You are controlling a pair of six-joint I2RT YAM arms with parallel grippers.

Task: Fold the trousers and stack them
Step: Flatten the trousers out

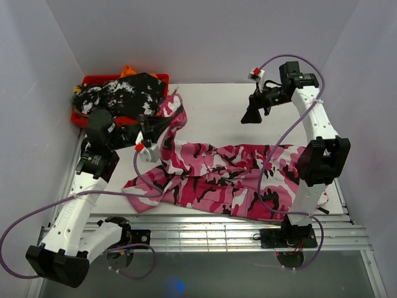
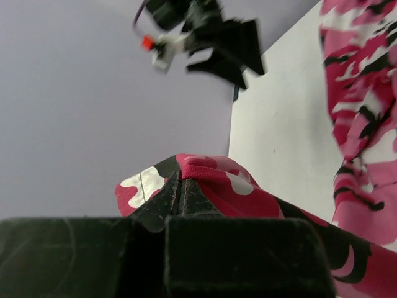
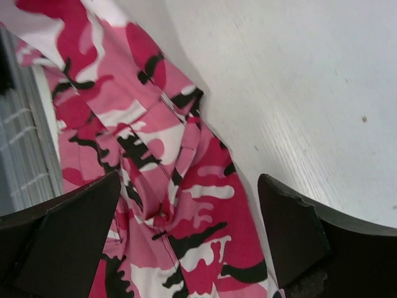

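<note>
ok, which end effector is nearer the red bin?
Left. The left end effector, shut on the pink trousers, sits beside the red bin; the right end effector hangs open well off to its right.

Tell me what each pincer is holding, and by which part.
The left pincer is shut on the trousers, pinching a bunched edge at their lifted far-left end. The right pincer is open and holds nothing.

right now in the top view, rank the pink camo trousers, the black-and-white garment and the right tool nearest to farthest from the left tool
1. pink camo trousers: pinched in the left tool, spreading to its right.
2. black-and-white garment: in the red bin, just beyond it, far left.
3. right tool: open, across the table on the right.
</note>
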